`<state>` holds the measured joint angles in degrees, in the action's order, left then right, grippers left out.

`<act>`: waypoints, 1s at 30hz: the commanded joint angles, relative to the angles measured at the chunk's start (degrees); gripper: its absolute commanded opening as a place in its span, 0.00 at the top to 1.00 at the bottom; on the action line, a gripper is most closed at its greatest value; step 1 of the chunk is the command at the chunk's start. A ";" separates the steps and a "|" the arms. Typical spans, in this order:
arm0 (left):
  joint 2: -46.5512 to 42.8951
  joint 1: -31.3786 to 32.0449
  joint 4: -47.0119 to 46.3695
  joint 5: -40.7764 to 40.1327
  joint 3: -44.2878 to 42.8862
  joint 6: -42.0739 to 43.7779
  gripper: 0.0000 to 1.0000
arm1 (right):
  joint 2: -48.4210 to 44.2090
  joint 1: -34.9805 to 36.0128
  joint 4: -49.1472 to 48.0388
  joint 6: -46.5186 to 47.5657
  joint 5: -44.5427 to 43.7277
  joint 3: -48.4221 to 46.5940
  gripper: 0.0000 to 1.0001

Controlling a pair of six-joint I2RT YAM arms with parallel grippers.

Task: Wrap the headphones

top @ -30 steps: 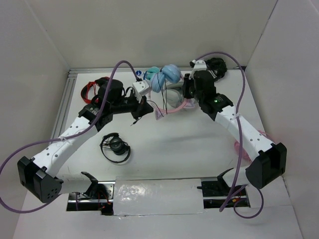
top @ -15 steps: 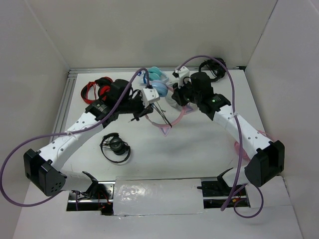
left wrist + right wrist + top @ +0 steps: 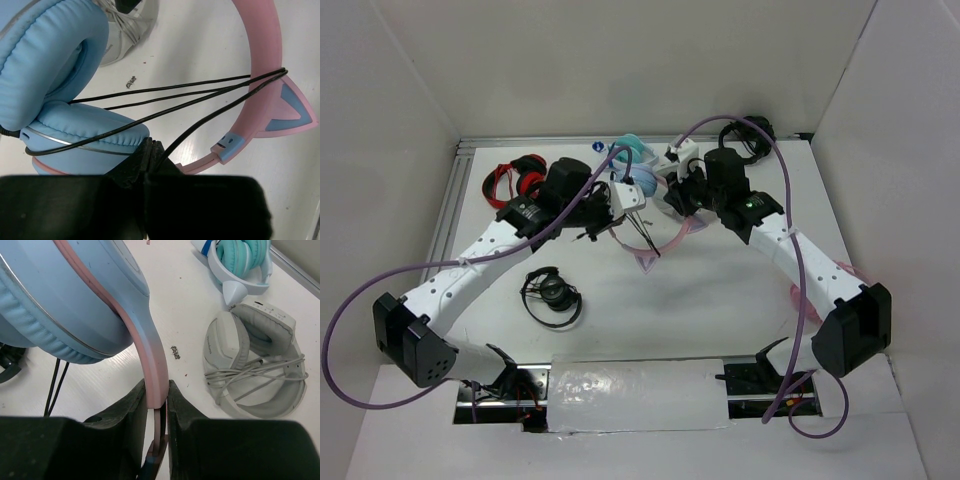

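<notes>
The headphones (image 3: 660, 225) with a pink headband, cat ears and light blue ear cups are held above the table between my two arms. My right gripper (image 3: 157, 390) is shut on the pink headband (image 3: 150, 350), just below an ear cup (image 3: 75, 295). My left gripper (image 3: 151, 150) is shut on the thin black cable (image 3: 200, 127). The cable runs in several strands from the blue ear cups (image 3: 55, 75) across to the headband by a cat ear (image 3: 290, 107). In the top view the left gripper (image 3: 620, 205) and right gripper (image 3: 682, 195) are close together.
A white headset (image 3: 260, 360) with a grey cord and a teal-and-white pair (image 3: 240, 262) lie behind on the table. A red headset (image 3: 515, 180) lies far left, a small black one (image 3: 552, 295) near left, a black one (image 3: 745, 135) far right. Pink headphones (image 3: 810, 300) lie at the right.
The right arm moved left with the headphones. The left gripper has come closer to the ear cups, pulling the cable toward the headband.
</notes>
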<state>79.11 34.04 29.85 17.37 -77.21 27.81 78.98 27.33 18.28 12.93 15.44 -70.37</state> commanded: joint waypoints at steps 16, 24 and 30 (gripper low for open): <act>-3.96 -2.31 -16.92 -23.35 -0.22 12.53 0.74 | 1.00 1.41 10.10 -3.87 10.90 -2.23 1.00; -4.14 -1.61 -21.56 -28.07 0.92 15.85 1.00 | -1.72 2.20 6.94 -9.14 14.63 1.72 1.00; -6.07 -1.35 -22.92 -28.72 2.33 15.00 0.93 | -3.22 2.46 6.06 -16.52 3.38 3.75 1.00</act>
<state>76.60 35.33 18.96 1.54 -73.52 38.89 80.12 27.81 16.84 -2.98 14.85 -68.42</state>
